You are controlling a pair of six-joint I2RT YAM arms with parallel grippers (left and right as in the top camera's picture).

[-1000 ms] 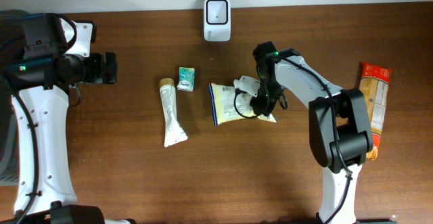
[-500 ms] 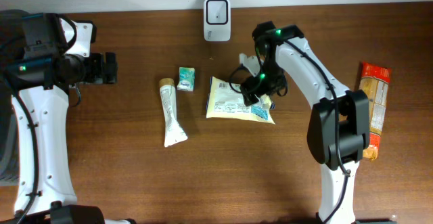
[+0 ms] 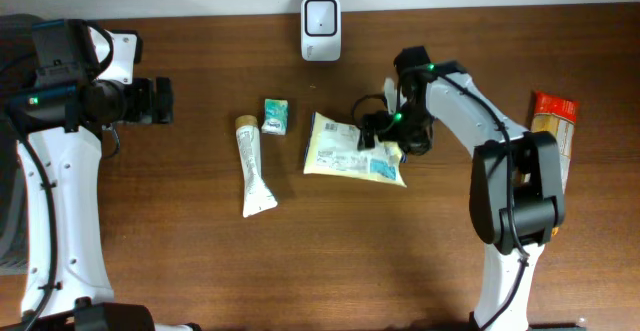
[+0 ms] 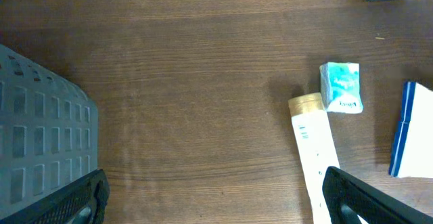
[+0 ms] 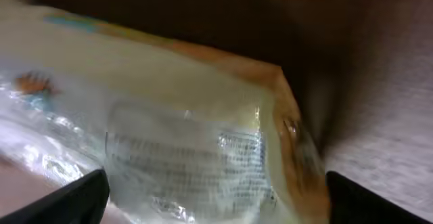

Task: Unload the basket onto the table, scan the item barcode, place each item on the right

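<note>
Overhead, the flat yellow-and-white plastic pouch with printed text [image 3: 338, 151] lies on the brown wooden table [image 3: 200, 261] near the middle, below and slightly right of the white box-shaped barcode scanner [image 3: 321, 29] that stands at the far edge. The right gripper [image 3: 376, 131] hangs over the pouch's upper right part. In the right wrist view its dark fingertips [image 5: 61, 200] show at the two lower corners, spread wide. The pouch is blurred beneath them and its orange edge reaches right up to the right-hand finger, but the jaws are released and nothing is grasped. Left of the pouch sits a small teal-and-white packet [image 3: 276, 116]. Just beside that lies a white tube with a tan cap [image 3: 253, 168], its cap pointing away from the robot. A long orange-and-red snack bag [image 3: 553, 156] lies at the table's right side, well apart from the rest. The left gripper [image 3: 160, 101] hovers over bare wood at the left. The left wrist view shows its fingers [image 4: 71, 197] wide apart and empty, with a grey perforated plastic basket [image 4: 37, 122] at the frame's left edge.
</note>
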